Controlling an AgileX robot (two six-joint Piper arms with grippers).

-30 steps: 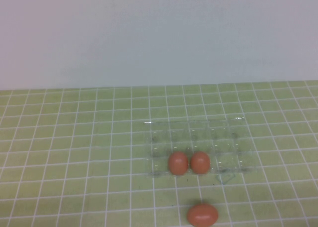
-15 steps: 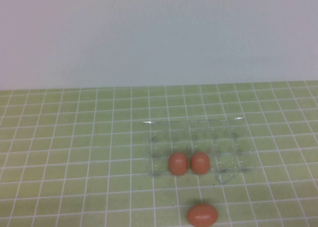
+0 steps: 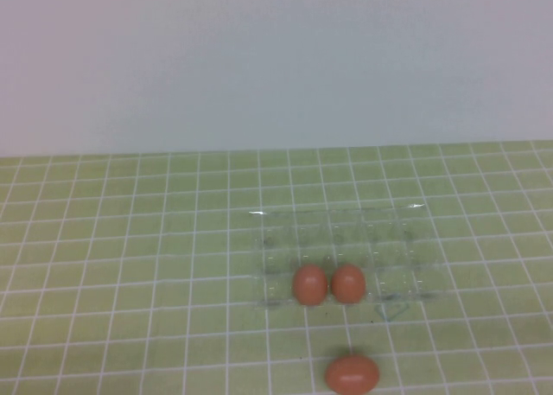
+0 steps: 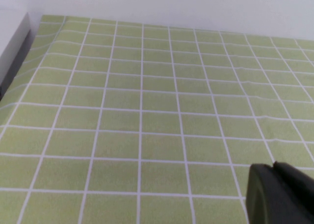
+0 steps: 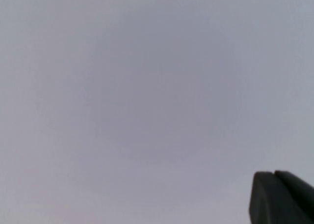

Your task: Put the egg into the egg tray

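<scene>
On the desk, the egg lies near the tray, outside it. Left gripper hovers over bare desk; right gripper faces blank grey; both shut and empty.

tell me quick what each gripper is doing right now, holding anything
Left gripper: above bare green grid cloth, empty; shut.
Right gripper: faces a blank grey surface, empty; shut.

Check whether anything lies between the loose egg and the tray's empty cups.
The egg lies on the cloth just before the egg tray. Two seated eggs fill near-row cups; cups beside them look open. Neither gripper shows from above.
</scene>
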